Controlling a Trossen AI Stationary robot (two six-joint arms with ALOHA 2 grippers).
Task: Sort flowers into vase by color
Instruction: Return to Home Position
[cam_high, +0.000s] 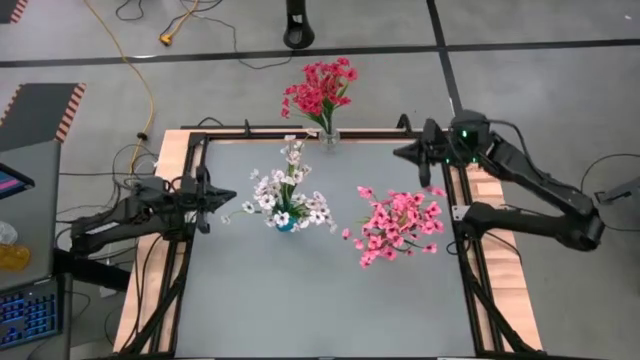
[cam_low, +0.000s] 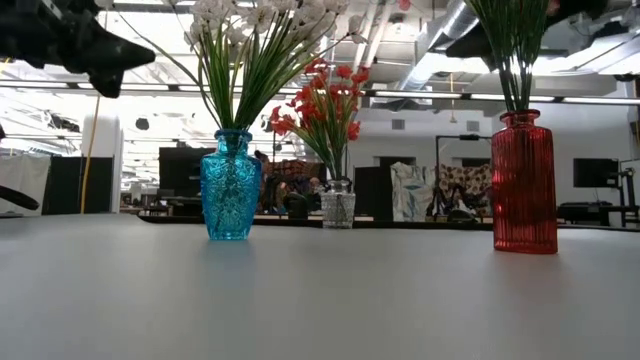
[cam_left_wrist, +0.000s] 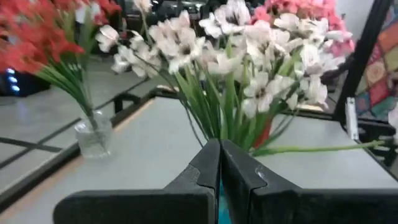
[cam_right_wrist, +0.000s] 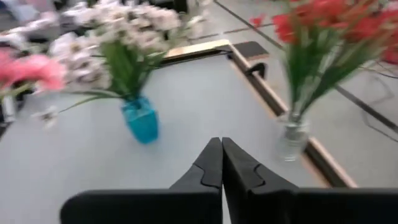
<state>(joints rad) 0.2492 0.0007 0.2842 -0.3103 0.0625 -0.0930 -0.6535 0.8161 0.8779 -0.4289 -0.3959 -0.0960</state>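
Sorting looked done, stems upright: white flowers (cam_high: 285, 195) in blue vase (cam_low: 230, 185) mid worktop (cam_high: 300, 300), red flowers (cam_high: 318, 88) in clear vase (cam_low: 338, 205) at far edge, pink flowers (cam_high: 395, 225) in red vase (cam_low: 524, 180), R side. Your L claw (cam_high: 226, 197), pinched closed & empty, pointed at the white blooms just beside it; R claw (cam_high: 401, 152) likewise, by far-R corner.

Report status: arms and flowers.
Left gripper shut, empty, left table edge. Right gripper shut, empty, far right corner. White flowers in blue vase, red flowers in clear vase, pink flowers in red vase.
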